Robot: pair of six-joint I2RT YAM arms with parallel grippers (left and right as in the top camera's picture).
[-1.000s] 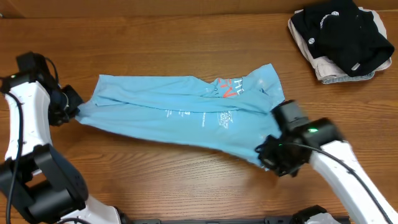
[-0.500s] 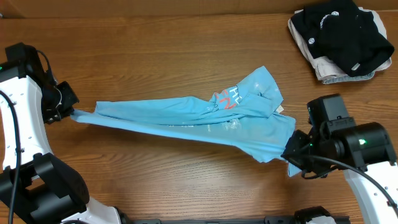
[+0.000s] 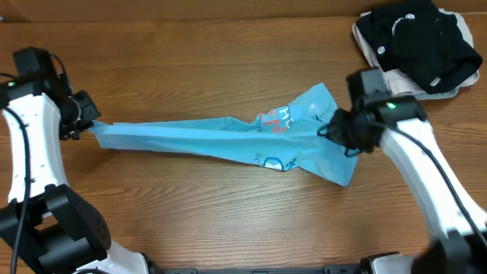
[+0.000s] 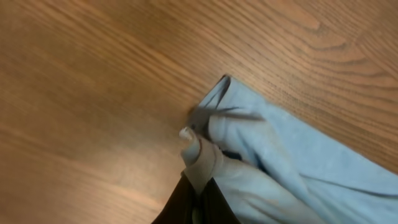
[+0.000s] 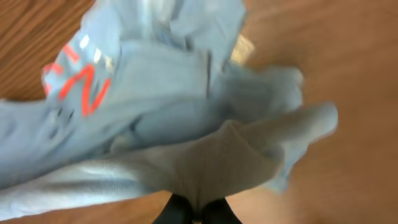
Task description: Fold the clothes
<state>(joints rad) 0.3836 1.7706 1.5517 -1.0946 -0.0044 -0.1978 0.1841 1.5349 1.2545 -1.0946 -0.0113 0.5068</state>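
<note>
While both arms hold it, the shirt (image 3: 213, 135) runs as a narrow, bunched band across the middle of the bench (image 3: 228, 228). Its long axis goes left to right, and it widens at the right end into a loose flap with orange lettering. The left gripper (image 3: 90, 126) is clamped on the far left tip; its wrist view shows dark fingers closed on a pinch of blue hem well above the wood. The right gripper (image 3: 333, 132) is clamped on the cloth near the right end, where its wrist view shows fabric gathered tight between the fingers. Loose corners spill past it toward both the front and the back of the bench. Each arm thus sits at its own end, with the cloth lying inward from both. Since the band looks roped rather than flat, the next move probably depends on spreading it across this axis. The black garment (image 3: 415, 38) lies well apart in the far right corner.
</note>
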